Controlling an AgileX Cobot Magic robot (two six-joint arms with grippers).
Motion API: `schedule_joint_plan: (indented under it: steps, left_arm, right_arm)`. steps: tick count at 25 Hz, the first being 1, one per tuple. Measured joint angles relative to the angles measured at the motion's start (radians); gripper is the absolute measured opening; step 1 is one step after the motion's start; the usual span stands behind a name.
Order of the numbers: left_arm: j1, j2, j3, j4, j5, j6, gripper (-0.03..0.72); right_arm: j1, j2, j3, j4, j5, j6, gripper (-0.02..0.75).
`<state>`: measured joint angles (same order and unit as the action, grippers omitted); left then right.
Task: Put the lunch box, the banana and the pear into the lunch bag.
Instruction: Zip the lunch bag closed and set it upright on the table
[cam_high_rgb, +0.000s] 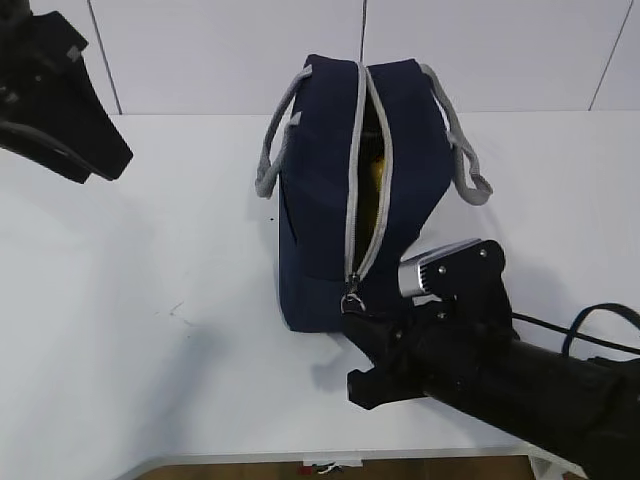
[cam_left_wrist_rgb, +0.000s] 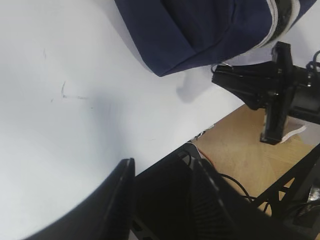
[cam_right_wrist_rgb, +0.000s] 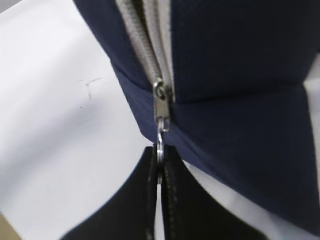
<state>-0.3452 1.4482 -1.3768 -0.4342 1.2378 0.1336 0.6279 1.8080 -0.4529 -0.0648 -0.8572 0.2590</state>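
Note:
The navy lunch bag (cam_high_rgb: 330, 200) stands on the white table, its grey zipper (cam_high_rgb: 358, 170) partly open, with something yellow (cam_high_rgb: 377, 170) showing in the gap. I cannot tell which fruit it is. The lunch box is hidden. My right gripper (cam_high_rgb: 352, 318) is at the bag's near end, shut on the zipper's ring pull (cam_right_wrist_rgb: 160, 145), which hangs from the slider (cam_right_wrist_rgb: 161, 99). The bag also fills the top of the right wrist view (cam_right_wrist_rgb: 240, 60). My left gripper (cam_left_wrist_rgb: 162, 172) is open and empty, raised at the far left, away from the bag (cam_left_wrist_rgb: 200, 30).
Grey handles (cam_high_rgb: 272, 150) arch off both sides of the bag. The table's front edge (cam_left_wrist_rgb: 200, 132) runs close behind my right arm (cam_left_wrist_rgb: 270, 87), with wooden floor and cables below it. A faint scuff mark (cam_high_rgb: 180, 312) lies on the table to the bag's left.

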Motion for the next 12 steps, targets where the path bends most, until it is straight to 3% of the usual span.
schedule_joint_plan:
  steps: [12]
  left_arm:
    - [0.000,0.000,0.000,0.000,0.000,0.000,0.289]
  right_arm:
    - [0.000,-0.336,-0.011,-0.071,0.384,0.084,0.013]
